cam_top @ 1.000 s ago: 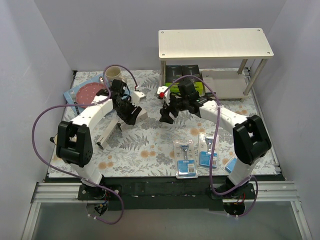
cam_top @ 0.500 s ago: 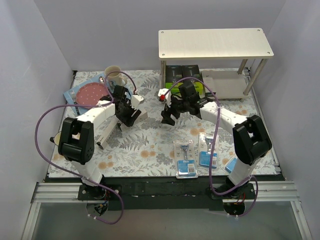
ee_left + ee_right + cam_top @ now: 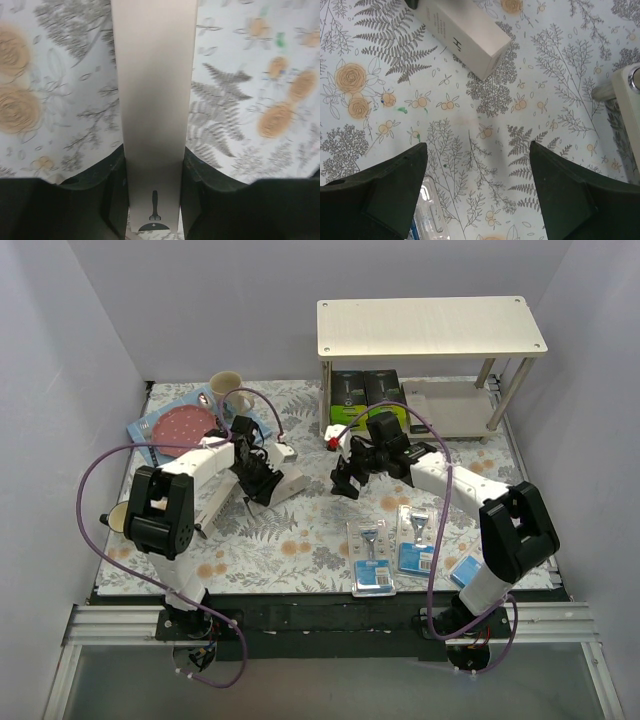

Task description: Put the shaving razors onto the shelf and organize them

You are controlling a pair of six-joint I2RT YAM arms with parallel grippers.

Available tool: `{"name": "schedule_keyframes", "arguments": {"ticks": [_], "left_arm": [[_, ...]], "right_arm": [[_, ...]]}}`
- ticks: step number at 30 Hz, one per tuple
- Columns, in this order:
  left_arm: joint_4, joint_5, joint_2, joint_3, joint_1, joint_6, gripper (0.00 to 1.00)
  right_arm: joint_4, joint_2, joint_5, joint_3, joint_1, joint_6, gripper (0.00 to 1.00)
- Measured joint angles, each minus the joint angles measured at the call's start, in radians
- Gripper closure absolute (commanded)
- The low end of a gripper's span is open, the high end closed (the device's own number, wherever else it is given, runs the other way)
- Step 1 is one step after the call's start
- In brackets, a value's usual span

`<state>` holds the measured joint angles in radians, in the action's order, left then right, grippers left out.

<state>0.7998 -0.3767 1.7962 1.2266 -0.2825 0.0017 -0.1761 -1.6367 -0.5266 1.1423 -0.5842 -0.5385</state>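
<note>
In the top view, part of the white box is covered by the left claw, and the black-and-green boxes are partly hidden under the top board of the shelf. A blue pack at the near right corner of the table is half hidden by the right arm. In the right wrist view, a blister pack is cut off by the bottom edge.

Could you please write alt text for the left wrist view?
A slim white box with a small razor icon runs up the frame's middle, clamped between the left gripper's dark fingers; beneath lies a tablecloth printed with ferns and orange flowers.
</note>
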Motion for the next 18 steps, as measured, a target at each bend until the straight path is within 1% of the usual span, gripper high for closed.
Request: {"name": "schedule_keyframes", "arguments": {"ticks": [4, 7, 11, 12, 13, 14, 16, 18], "left_arm": [[0.137, -0.161, 0.016, 0.057, 0.000, 0.092, 0.78], [0.275, -0.292, 0.069, 0.131, 0.000, 0.153, 0.75], [0.364, -0.376, 0.179, 0.167, -0.002, 0.188, 0.70], [0.382, -0.381, 0.205, 0.167, -0.002, 0.194, 0.68], [0.399, -0.385, 0.229, 0.167, -0.002, 0.200, 0.63], [0.411, -0.389, 0.247, 0.167, -0.002, 0.201, 0.55], [0.429, -0.397, 0.266, 0.167, -0.002, 0.196, 0.49], [0.409, -0.386, 0.266, 0.167, -0.001, 0.183, 0.42]], "right_arm": [[-0.009, 0.021, -0.001, -0.034, 0.009, 0.000, 0.10], [-0.010, 0.037, -0.003, -0.051, 0.014, 0.000, 0.10], [-0.014, 0.054, -0.009, -0.064, 0.019, -0.001, 0.10], [-0.016, 0.058, -0.010, -0.065, 0.020, -0.003, 0.10], [-0.019, 0.062, -0.012, -0.066, 0.021, -0.006, 0.10], [-0.024, 0.066, -0.013, -0.067, 0.021, -0.009, 0.10], [-0.034, 0.074, -0.017, -0.069, 0.021, -0.014, 0.10], [-0.039, 0.082, -0.021, -0.073, 0.021, -0.016, 0.10]]}}
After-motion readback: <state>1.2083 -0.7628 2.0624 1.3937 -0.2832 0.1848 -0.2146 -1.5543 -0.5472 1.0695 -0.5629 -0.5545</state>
